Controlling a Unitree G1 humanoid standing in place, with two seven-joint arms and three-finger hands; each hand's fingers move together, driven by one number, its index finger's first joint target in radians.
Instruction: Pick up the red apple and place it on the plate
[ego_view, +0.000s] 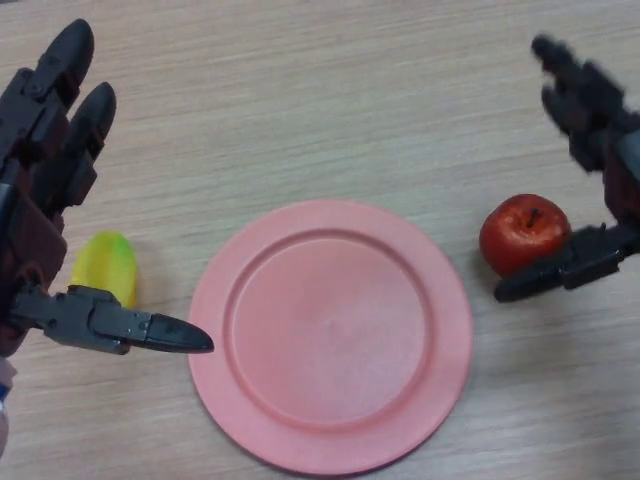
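Note:
A red apple (523, 233) with a short dark stem stands on the wooden table just right of the pink plate (330, 335). My right hand (600, 130) is open beside it: the fingers stretch above and behind the apple, and the thumb (560, 270) lies along its lower right side, close to or touching it. The plate lies bare in the middle of the view. My left hand (45, 200) is open at the left edge, fingers straight and thumb pointing toward the plate's rim.
A yellow-green fruit (105, 265) lies on the table between my left hand's fingers and thumb, left of the plate. Light wooden tabletop (320, 100) spreads behind the plate.

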